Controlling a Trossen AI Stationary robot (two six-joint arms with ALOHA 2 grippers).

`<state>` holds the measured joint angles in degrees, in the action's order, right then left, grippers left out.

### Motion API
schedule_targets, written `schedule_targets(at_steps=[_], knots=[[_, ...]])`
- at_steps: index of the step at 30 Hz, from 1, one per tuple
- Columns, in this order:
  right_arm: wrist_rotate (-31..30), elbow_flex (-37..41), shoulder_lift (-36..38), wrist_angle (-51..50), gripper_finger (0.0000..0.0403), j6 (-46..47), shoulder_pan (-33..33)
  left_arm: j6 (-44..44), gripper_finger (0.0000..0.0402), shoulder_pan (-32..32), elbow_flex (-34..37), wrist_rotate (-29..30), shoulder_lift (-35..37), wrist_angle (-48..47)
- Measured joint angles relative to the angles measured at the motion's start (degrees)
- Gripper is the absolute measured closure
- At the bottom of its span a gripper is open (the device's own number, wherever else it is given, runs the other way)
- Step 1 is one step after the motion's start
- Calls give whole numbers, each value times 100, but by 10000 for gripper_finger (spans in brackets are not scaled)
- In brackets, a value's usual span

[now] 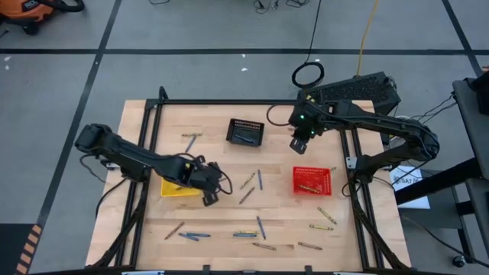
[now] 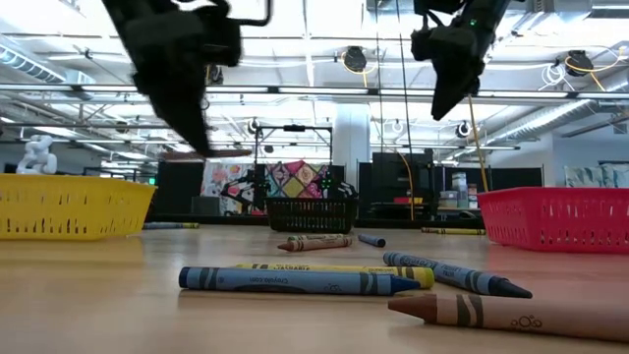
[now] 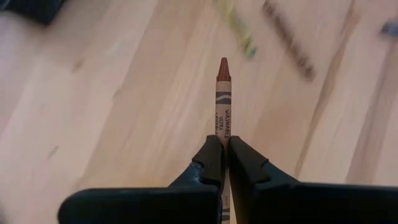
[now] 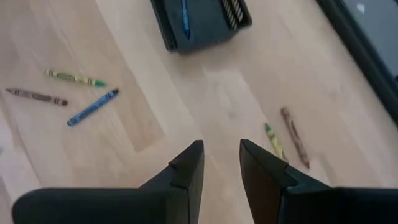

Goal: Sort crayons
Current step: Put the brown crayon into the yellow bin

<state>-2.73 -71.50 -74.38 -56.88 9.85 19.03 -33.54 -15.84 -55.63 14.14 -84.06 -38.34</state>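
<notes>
Several crayons lie scattered flat on the wooden table, blue, yellow-green and brown, among them a blue one and a brown one near the front edge. My left gripper hangs above the table beside the yellow basket, shut on a brown crayon. My right gripper stands open high over the table between the black basket and the red basket, nothing between its fingers. My left gripper pinches the brown crayon's wrapped shaft between its two fingers. The fingers lie across the crayon and slant down toward the table. The pointed tip sticks out well ahead of the fingertips, and the crayon is lifted clear of the table.
The black basket holds a blue crayon. The red basket holds a yellow crayon. Black frame rails run along the table's left and right sides. A few crayons lie between the baskets.
</notes>
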Motion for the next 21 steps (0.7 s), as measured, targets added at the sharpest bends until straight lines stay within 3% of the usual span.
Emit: schedule_targets(at_steps=[9, 21], knots=[[4, 0, 1, -1090, 312, 399, -60, -65, 398, -2, -1, -57, 825, -1862], [11, 0, -1, -1947, 312, 1143, -1128, -367, 398, -214, 423, -525, 882, -2185]])
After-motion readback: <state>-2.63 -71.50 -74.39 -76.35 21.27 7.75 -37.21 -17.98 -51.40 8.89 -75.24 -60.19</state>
